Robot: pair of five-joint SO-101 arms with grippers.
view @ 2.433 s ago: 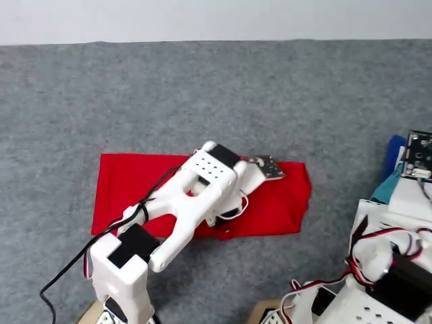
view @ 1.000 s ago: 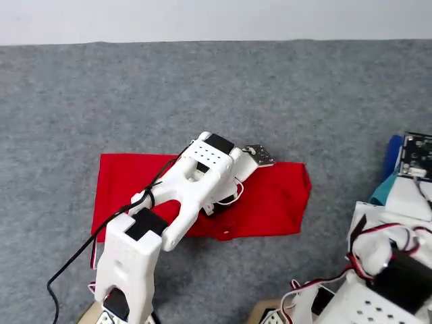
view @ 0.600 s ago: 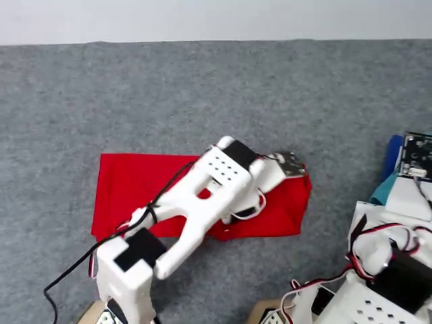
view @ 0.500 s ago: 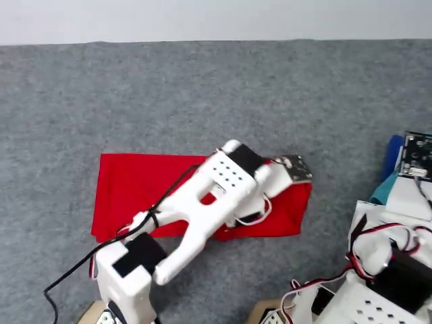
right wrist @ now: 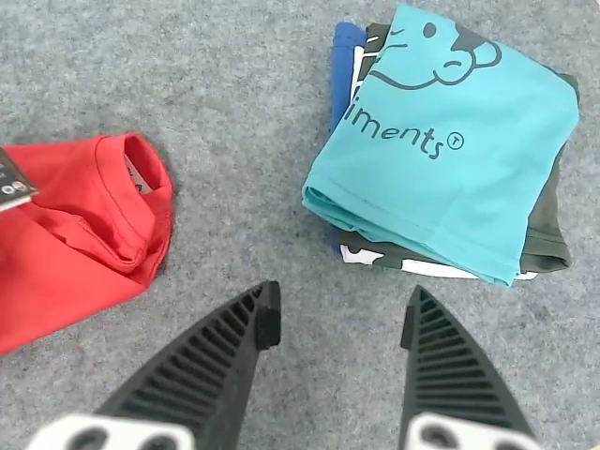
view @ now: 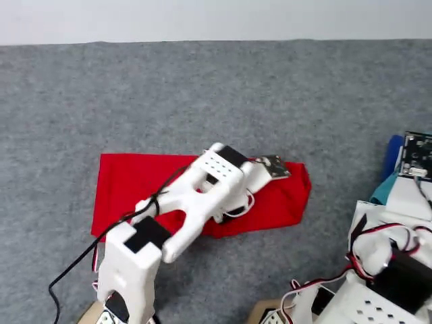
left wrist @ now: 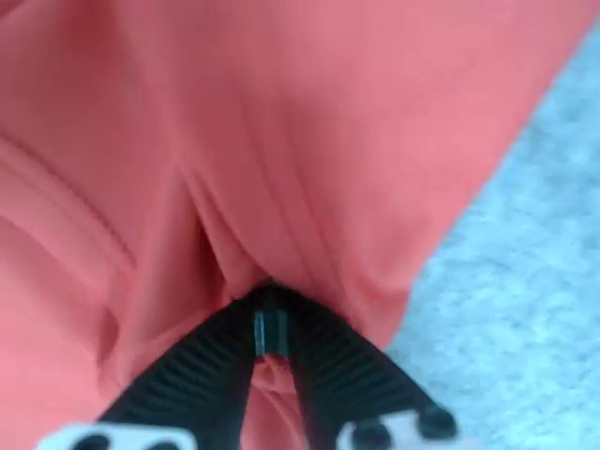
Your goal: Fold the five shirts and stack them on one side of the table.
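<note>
Left gripper (left wrist: 270,330) shut, pressing on the red shirt (view: 128,185), part-folded in the middle of the table (view: 216,88). Right gripper (right wrist: 337,314) part open beside the folded stack (right wrist: 546,225), teal shirt (right wrist: 459,122) on top, at the right edge.

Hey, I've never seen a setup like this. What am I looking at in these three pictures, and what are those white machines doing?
These are two small white robot arms side by side at a grey table. One picture looks down from a fixed camera overhead. The other two come from cameras on each arm's wrist, so the black prongs there are that arm's own tool. A red shirt lies on the table. The left tool is shut, pressing on it. The right tool hangs open above bare table, holding nothing. Nearby sits a stack of folded shirts, a turquoise shirt on top.
</note>
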